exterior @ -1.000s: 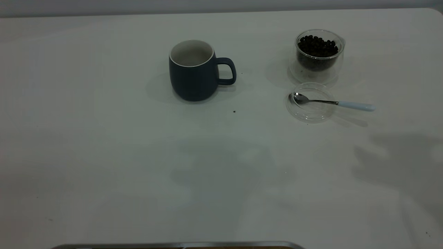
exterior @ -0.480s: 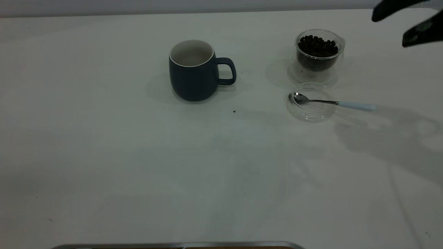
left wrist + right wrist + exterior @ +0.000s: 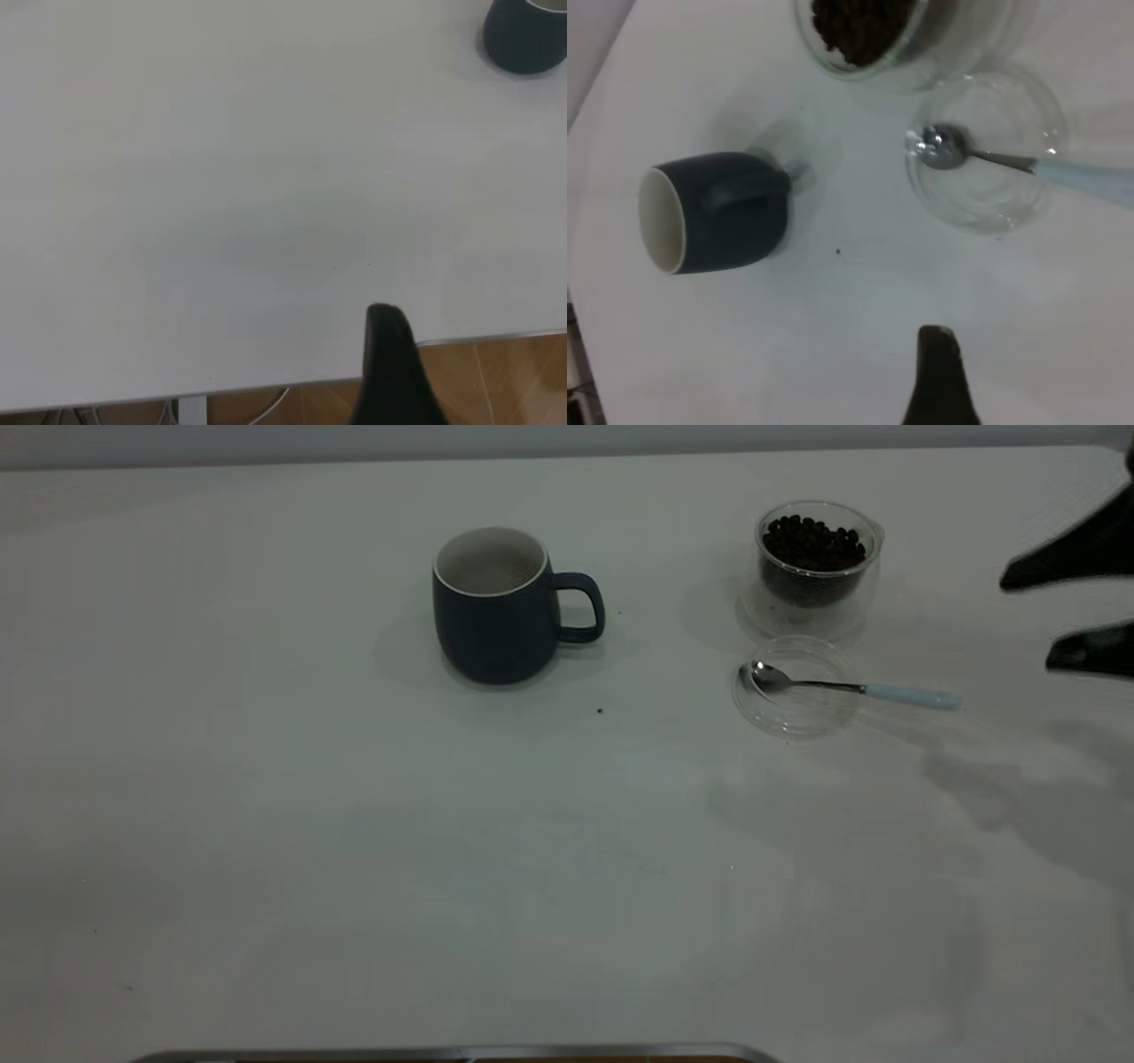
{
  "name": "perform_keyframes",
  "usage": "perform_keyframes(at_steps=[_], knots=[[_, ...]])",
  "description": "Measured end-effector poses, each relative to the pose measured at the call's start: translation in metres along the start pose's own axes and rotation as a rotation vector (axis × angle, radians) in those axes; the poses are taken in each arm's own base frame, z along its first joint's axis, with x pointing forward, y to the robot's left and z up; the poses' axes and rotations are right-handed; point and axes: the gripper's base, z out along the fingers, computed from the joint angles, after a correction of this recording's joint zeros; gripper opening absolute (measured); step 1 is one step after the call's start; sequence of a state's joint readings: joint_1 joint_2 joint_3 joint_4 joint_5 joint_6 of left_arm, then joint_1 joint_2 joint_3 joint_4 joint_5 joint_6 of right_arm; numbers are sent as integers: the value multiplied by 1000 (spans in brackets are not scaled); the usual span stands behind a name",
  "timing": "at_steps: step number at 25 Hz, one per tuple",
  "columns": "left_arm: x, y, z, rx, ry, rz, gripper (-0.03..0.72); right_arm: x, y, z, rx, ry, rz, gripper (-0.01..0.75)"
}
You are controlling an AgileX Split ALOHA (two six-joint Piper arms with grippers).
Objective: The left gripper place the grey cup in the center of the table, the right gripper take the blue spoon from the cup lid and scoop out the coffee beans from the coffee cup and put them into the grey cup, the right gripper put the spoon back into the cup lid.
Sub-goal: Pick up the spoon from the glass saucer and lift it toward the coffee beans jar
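Note:
The grey cup (image 3: 492, 615) stands upright on the white table (image 3: 354, 850), handle to the right; it also shows in the left wrist view (image 3: 524, 40) and the right wrist view (image 3: 718, 212). The coffee cup (image 3: 817, 576) holds coffee beans (image 3: 813, 542) at the back right. In front of it the cup lid (image 3: 797, 713) holds the blue spoon (image 3: 850, 687), pale handle pointing right. My right gripper (image 3: 1028, 624) is open and empty at the right edge, right of the spoon handle and apart from it. My left gripper (image 3: 390, 354) is near the table's edge, far from the cup.
A loose dark speck (image 3: 600, 710) lies on the table between the grey cup and the lid. A metal strip (image 3: 443, 1052) runs along the table's front edge. Wooden floor (image 3: 514, 381) shows beyond the table edge in the left wrist view.
My right gripper was out of view a second ago. It came in at the upper right corner and has dropped toward the spoon handle's level. Cups, lid and spoon have not moved.

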State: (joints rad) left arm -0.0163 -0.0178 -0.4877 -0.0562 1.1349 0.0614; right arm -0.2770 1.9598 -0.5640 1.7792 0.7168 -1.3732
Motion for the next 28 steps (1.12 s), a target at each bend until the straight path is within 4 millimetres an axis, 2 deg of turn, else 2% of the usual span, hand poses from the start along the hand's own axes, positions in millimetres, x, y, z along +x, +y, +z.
perform_keyframes(at_steps=[8, 17, 22, 28], knots=[[0, 0, 0, 0, 0, 0, 545, 4, -50, 17, -99, 60, 39, 592], [0, 0, 0, 0, 0, 0, 545, -4, -81, 58, -211, 103, 73, 592], [0, 0, 0, 0, 0, 0, 545, -7, -90, 73, -223, 119, 75, 592], [0, 0, 0, 0, 0, 0, 545, -21, -83, 85, -238, 109, 21, 592]])
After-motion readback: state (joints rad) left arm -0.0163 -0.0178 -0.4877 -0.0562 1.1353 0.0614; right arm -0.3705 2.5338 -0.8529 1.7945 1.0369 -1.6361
